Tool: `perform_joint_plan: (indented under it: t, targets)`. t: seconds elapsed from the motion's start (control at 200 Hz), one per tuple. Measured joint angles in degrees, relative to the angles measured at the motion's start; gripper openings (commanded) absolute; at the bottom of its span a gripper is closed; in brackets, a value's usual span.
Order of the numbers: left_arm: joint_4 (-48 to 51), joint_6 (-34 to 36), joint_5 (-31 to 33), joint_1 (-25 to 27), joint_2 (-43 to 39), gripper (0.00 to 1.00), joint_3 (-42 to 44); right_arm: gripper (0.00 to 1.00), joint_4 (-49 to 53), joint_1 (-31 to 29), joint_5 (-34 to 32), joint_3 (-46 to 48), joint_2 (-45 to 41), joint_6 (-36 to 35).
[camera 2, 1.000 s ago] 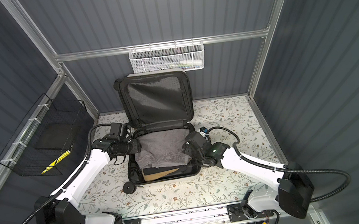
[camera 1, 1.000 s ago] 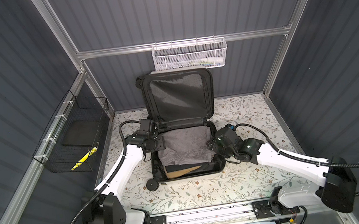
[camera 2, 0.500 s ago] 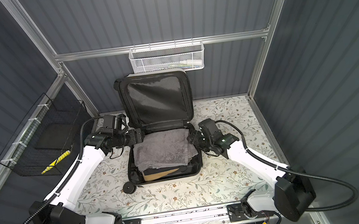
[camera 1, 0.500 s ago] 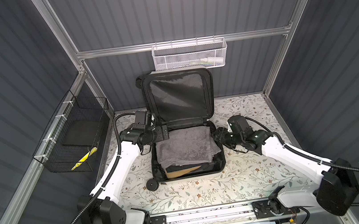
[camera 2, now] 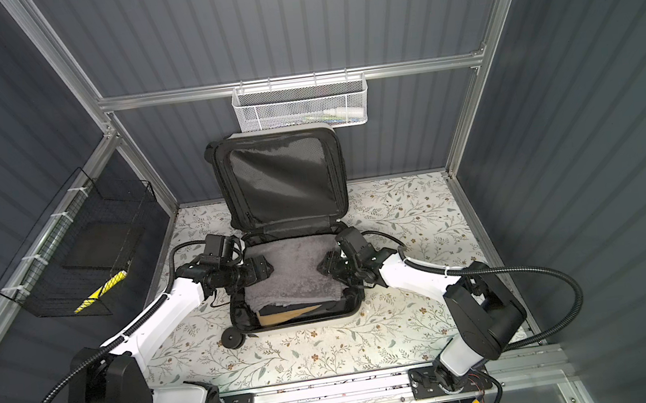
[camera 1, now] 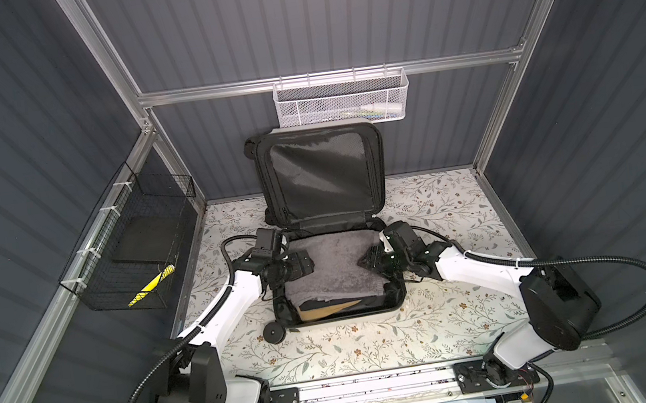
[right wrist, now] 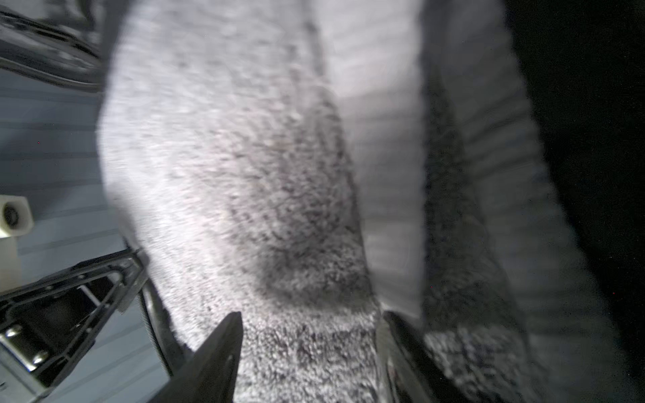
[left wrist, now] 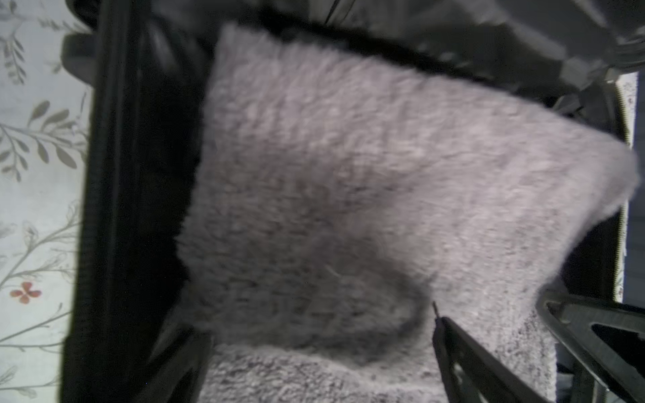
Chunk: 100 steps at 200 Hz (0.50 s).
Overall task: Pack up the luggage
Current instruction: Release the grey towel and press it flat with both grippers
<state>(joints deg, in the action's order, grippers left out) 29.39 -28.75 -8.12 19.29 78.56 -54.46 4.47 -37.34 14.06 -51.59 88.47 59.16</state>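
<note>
Your left end effector [camera 1: 306, 263] is open, your right end effector [camera 1: 363, 263] unclear. Press the towel's [camera 1: 333, 266] three o'clock edge flat inside the luggage [camera 1: 322, 177].

tan item [camera 1: 326, 312] mostly hidden under the grey towel [camera 1: 333, 264], contents of the white mesh basket [camera 1: 301, 109] too small to tell, perhaps tubes, hold of the right gripper [right wrist: 310, 319] on the towel lost in blur
</note>
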Motion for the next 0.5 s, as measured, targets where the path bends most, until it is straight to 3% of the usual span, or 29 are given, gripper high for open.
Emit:
perform_joint_plan:
  t: [0.31, 0.5]
  targets:
    - [-0.98, -0.42, 0.85, 0.92, 0.85, 1.0, -0.13, 0.72, 2.34, -0.48, -1.84, -2.34, -0.26, 0.0]
    - [2.95, 0.68, 2.4, 0.92, 0.85, 1.0, -6.62, 0.75, 9.22, 0.22, -3.04, -5.97, -4.98, -3.8]
